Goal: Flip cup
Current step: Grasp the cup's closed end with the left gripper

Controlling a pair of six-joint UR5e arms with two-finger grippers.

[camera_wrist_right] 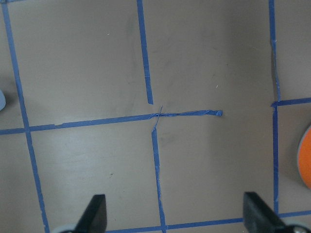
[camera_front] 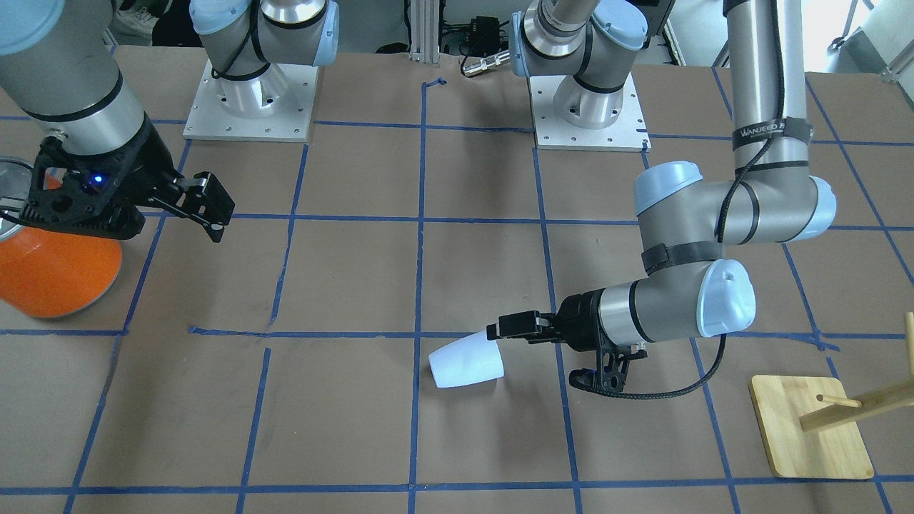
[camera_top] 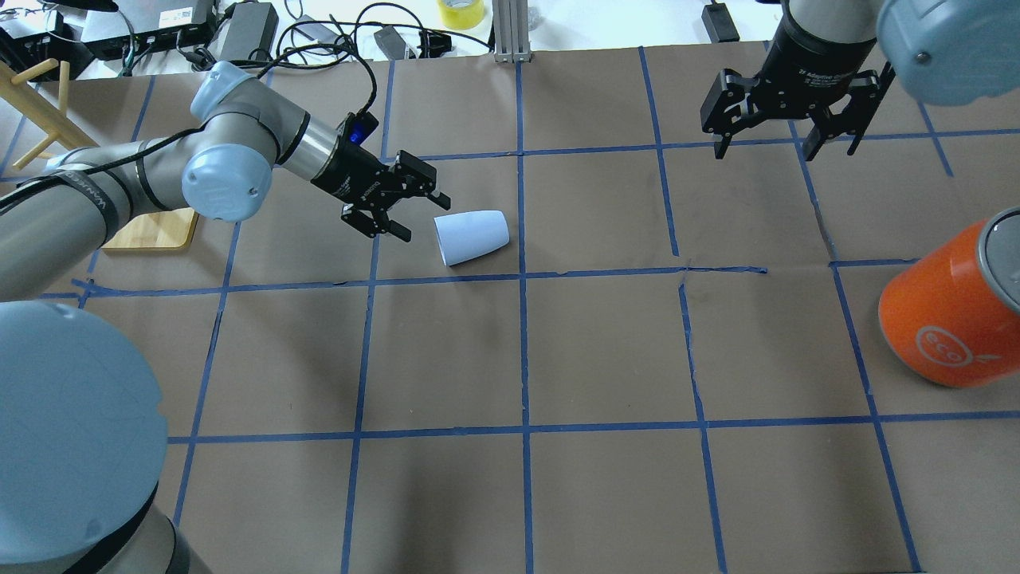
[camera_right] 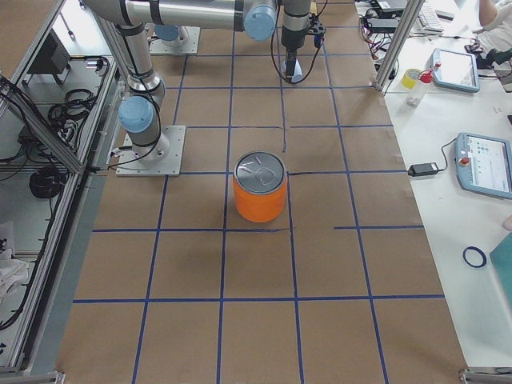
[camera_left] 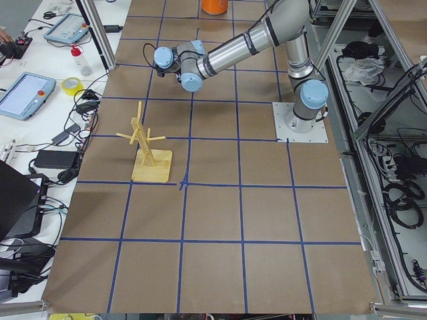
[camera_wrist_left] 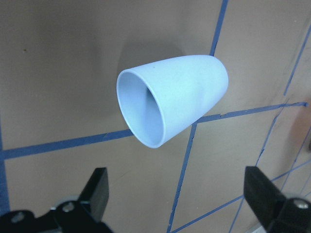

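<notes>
The pale blue cup [camera_front: 465, 363] lies on its side on the brown table, also seen in the overhead view [camera_top: 472, 237]. Its open mouth faces my left gripper, as the left wrist view shows [camera_wrist_left: 172, 104]. My left gripper [camera_top: 424, 218] is open and empty, held low and tilted about midway between straight down and level, a short way from the cup's mouth without touching it [camera_front: 500, 330] [camera_wrist_left: 180, 194]. My right gripper [camera_top: 785, 147] [camera_front: 218, 214] is open and empty, raised above the table far from the cup [camera_wrist_right: 175, 213].
A big orange can [camera_top: 952, 319] with a silver top stands on the robot's right side [camera_front: 57, 275] [camera_right: 259, 196]. A wooden peg rack on a square base [camera_front: 810, 428] stands at the left end [camera_left: 147, 143]. Blue tape lines grid the table.
</notes>
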